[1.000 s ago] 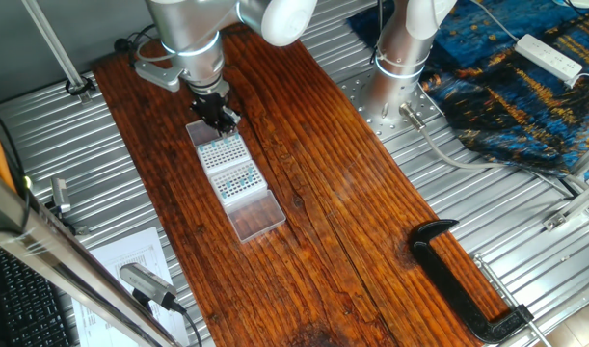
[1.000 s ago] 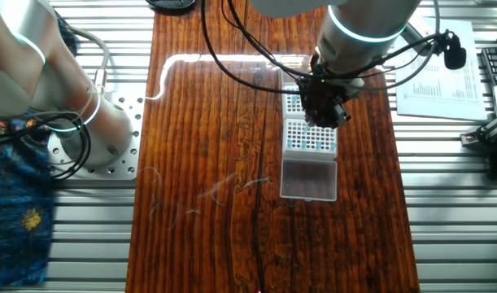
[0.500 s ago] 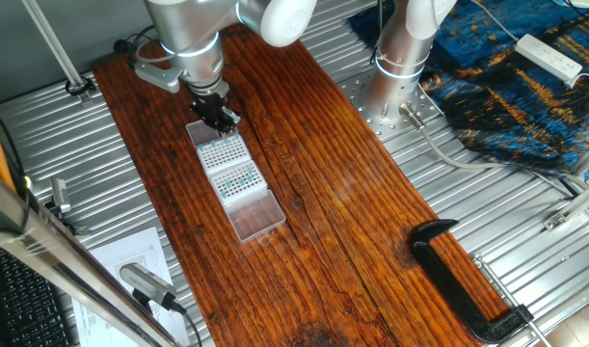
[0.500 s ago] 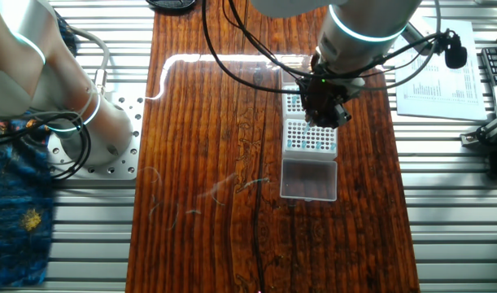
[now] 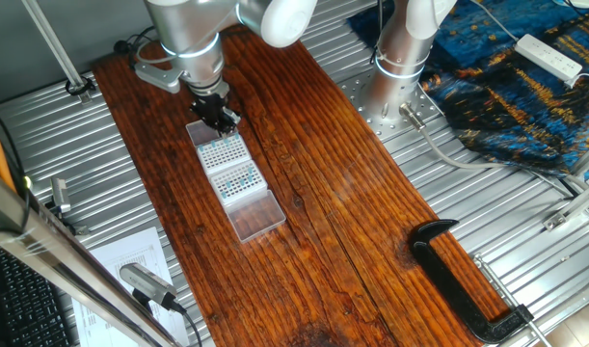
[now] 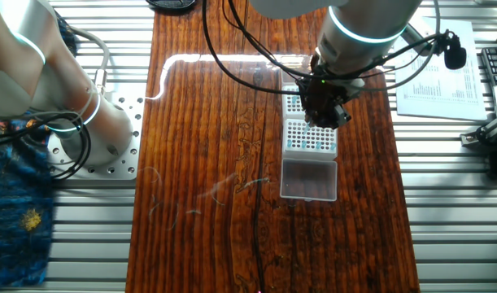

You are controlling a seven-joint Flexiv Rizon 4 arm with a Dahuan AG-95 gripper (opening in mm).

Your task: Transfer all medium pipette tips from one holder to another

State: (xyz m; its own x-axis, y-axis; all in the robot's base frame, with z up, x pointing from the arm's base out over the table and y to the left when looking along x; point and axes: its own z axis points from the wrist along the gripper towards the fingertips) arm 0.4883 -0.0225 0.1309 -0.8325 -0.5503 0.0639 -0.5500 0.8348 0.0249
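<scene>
The black two-finger gripper (image 5: 223, 120) hovers at the white perforated rack's (image 5: 223, 152) twelve o'clock end; finger state unclear. Descend vertically, avoiding neighbouring teal-topped pipette tips (image 5: 239, 180).

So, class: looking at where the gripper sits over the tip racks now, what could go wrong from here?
1. The gripper hangs low over the racks; a slightly off descent could hit the wrong hole or nudge a rack.
2. The medium pipette tips are tiny and the holes close-set, so neighbours might be knocked or lifted.
3. The clear lid lies open beside them; a dropped tip could land there.
</scene>
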